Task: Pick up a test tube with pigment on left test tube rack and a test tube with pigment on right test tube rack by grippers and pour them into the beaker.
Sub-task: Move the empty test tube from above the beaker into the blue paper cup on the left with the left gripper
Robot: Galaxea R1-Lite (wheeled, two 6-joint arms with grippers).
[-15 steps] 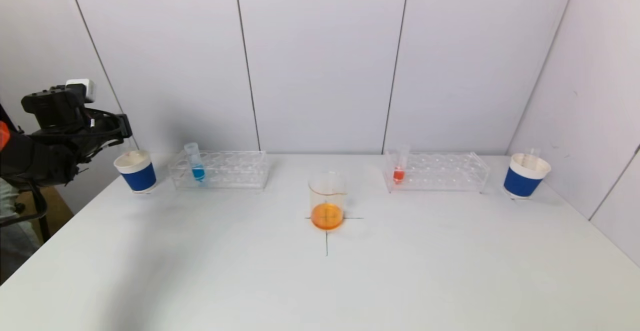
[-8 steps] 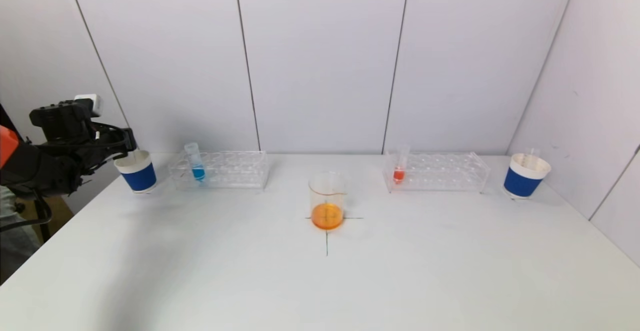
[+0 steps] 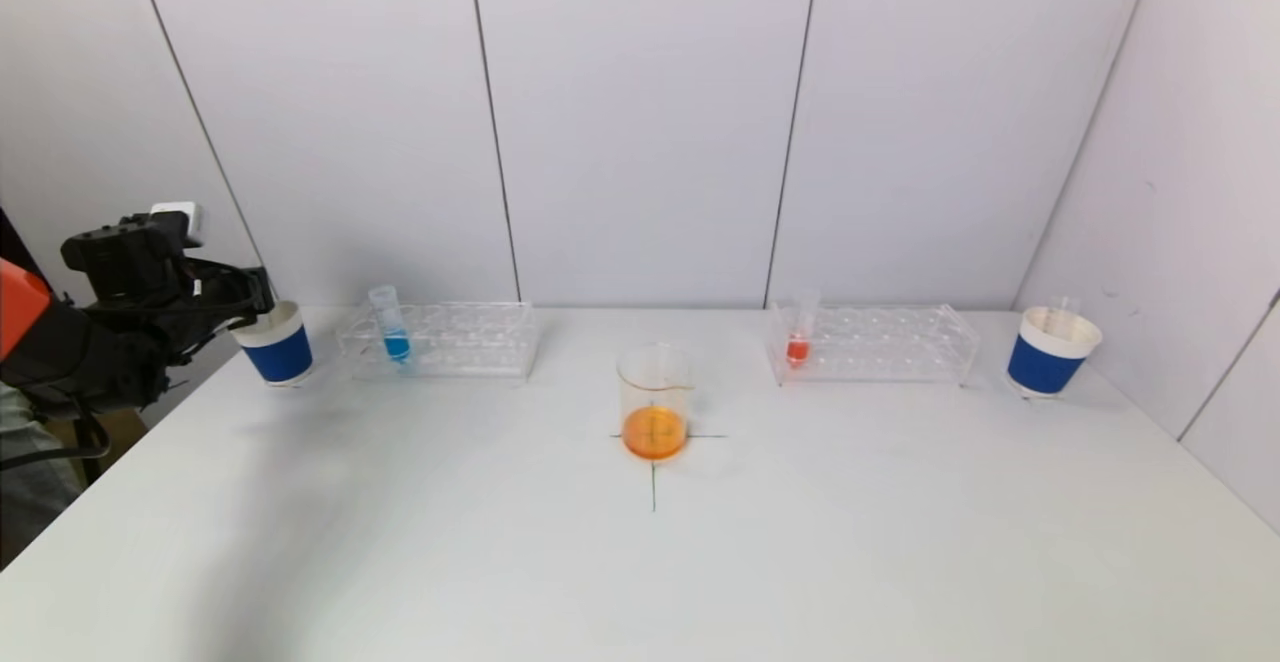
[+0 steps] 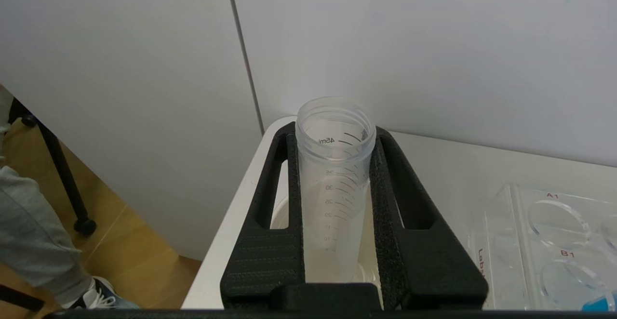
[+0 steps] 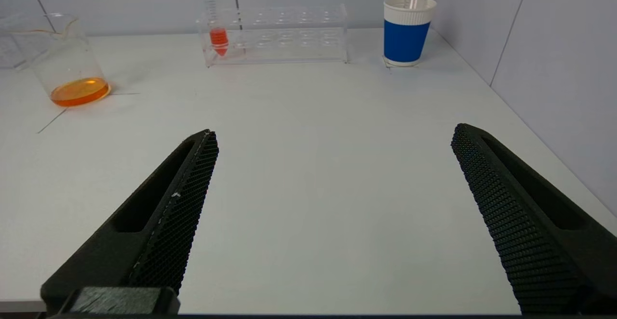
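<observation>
Worktop (image 3: 500,562): white, walled by pale panels.
Left rack (image 3: 440,339): at 10 o'clock from the beaker, holding a blue-pigment tube (image 3: 390,323).
Right rack (image 3: 875,342): at 2 o'clock, holding a red-pigment tube (image 3: 800,330).
Beaker (image 3: 654,402): centre, orange liquid inside.
Left cup (image 3: 275,344): beside the left rack.
Left hand (image 4: 335,222): over that cup, clamped on an empty tube (image 4: 335,174).
Right hand (image 5: 332,184): fingers wide apart, holding nothing, high above the worktop.

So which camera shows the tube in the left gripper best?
The left wrist view: the empty test tube fills it, clamped between the jaws, markings readable. The head view hides it behind the left gripper; the right wrist view misses it.
</observation>
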